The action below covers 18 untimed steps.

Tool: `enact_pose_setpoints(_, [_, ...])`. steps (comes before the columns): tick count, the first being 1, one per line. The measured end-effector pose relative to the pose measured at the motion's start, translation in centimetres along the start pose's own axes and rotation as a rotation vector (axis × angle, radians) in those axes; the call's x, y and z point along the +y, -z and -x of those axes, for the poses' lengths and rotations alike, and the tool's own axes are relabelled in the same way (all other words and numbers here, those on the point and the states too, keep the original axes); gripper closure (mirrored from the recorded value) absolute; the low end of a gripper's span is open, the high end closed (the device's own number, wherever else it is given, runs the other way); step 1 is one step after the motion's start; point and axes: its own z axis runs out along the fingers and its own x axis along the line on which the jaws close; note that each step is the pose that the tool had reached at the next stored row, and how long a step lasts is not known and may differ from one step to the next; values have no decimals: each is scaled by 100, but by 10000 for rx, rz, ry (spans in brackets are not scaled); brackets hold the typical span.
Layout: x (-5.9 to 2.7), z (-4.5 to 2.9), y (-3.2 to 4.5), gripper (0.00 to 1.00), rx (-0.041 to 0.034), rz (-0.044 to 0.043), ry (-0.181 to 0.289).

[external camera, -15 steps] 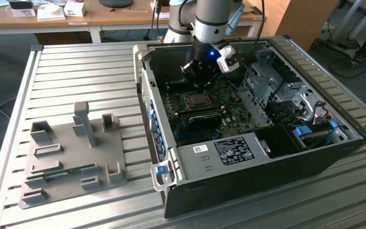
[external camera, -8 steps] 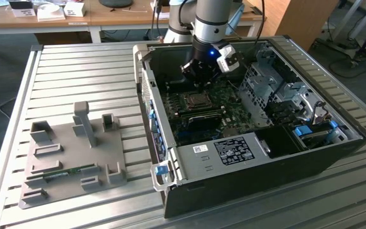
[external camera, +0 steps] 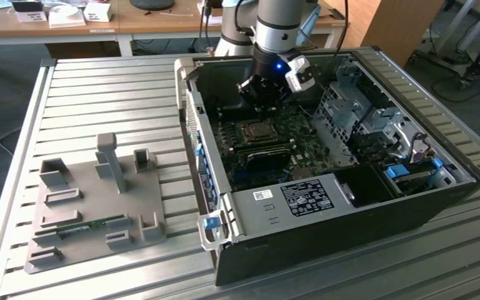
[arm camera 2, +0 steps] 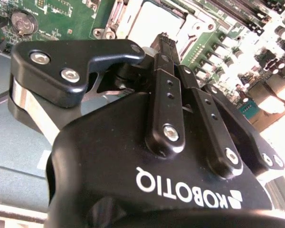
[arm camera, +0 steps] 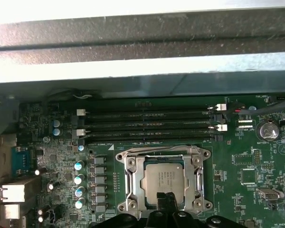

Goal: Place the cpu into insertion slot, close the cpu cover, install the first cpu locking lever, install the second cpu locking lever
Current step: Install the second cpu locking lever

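Note:
The cpu [arm camera: 165,178] is a pale silvery square lying flat in the insertion slot [arm camera: 119,155] on the green motherboard. The cpu cover [arm camera: 133,183] looks to be lying down around it, with the chip showing through its square opening. I cannot tell how the thin locking levers at the socket's edges stand. My gripper [arm camera: 166,200] is shut with nothing in it, its black fingertips just over the near edge of the cpu [arm camera 2: 154,21]. In the exterior view the gripper [external camera: 262,110] hangs inside the open case, right above the socket [external camera: 257,130].
Long black memory slots [arm camera: 145,126] run beside the socket, with the grey case wall [arm camera: 142,42] beyond them. A drive cage [external camera: 365,112] fills the case on the exterior view's right. A grey fixture plate [external camera: 98,200] holding a memory stick [external camera: 82,226] lies outside the case.

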Motion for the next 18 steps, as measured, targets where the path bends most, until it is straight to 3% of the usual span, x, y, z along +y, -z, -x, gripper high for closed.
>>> enact_pose_setpoints(10, [-6,1,8,89,1,-2,1])
enact_pose_setpoints(18, [-59,3,8,89,2,-3,1])
